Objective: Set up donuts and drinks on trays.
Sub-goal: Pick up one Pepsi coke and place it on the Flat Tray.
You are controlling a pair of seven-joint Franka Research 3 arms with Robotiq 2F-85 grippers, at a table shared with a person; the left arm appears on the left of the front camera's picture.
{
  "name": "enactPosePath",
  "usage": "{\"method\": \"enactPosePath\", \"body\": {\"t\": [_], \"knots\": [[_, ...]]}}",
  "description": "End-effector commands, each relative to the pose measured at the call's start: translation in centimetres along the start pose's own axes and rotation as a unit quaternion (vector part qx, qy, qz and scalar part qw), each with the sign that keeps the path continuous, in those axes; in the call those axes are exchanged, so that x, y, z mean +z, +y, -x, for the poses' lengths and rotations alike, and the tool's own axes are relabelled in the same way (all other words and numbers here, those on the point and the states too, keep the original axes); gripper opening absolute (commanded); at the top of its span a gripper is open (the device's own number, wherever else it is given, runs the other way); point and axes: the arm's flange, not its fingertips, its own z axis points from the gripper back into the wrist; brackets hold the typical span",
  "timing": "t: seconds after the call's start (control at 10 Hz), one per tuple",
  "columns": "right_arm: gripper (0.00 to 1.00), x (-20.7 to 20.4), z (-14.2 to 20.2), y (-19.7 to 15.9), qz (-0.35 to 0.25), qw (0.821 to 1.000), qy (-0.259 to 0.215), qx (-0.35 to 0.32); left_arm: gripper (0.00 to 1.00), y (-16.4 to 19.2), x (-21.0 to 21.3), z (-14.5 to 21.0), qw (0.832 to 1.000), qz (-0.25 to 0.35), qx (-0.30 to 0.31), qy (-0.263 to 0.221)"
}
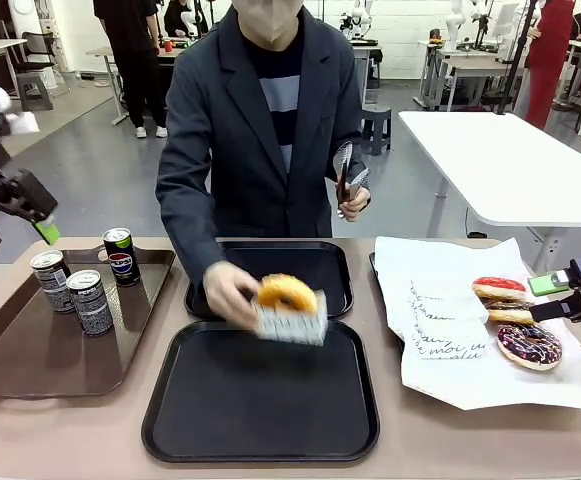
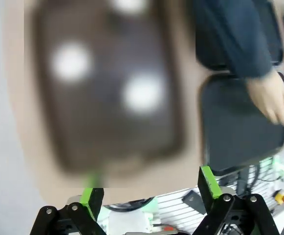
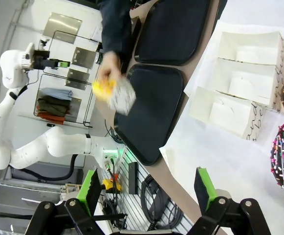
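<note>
Across the tabletop, the person's hand (image 1: 228, 292) holds a yellow-iced donut (image 1: 287, 294) in its white paper holder (image 1: 290, 325), in the air above the seam where the two black trays meet. The near black tray (image 1: 260, 400) sits at six o'clock on the tabletop, the far black tray (image 1: 300, 262) just beyond it toward twelve, and both are bare. The person's other hand (image 1: 353, 203) grips a pair of tongs (image 1: 344, 180) up by the chest.

At nine o'clock a brown tray (image 1: 40, 350) carries three upright Pepsi cans (image 1: 90, 300), close together at its far end. At three o'clock a white paper sheet (image 1: 440, 300) holds a red-iced donut (image 1: 498, 287) and, nearer, a chocolate-sprinkle donut (image 1: 529, 345), with another between them.

The left pincer (image 2: 149, 193) hangs high over the brown tray, spread wide and empty. The right pincer (image 3: 146, 191) hovers by the paper sheet, also spread, with nothing between its pads.
</note>
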Motion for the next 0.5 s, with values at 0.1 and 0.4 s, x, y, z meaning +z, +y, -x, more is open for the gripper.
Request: {"method": "enactPosePath", "body": {"t": [0.1,0.4], "knots": [[1.00,-0.1,-0.1,-0.2,-0.012,1.000,-0.010,0.006,1.00,-1.9,-3.7,-3.5,0.999,-0.039,0.025,0.027],[1.00,-0.1,-0.1,-0.2,-0.012,1.000,-0.010,0.006,1.00,-4.4,-7.8,-4.8,0.997,-0.070,0.033,0.007]]}}
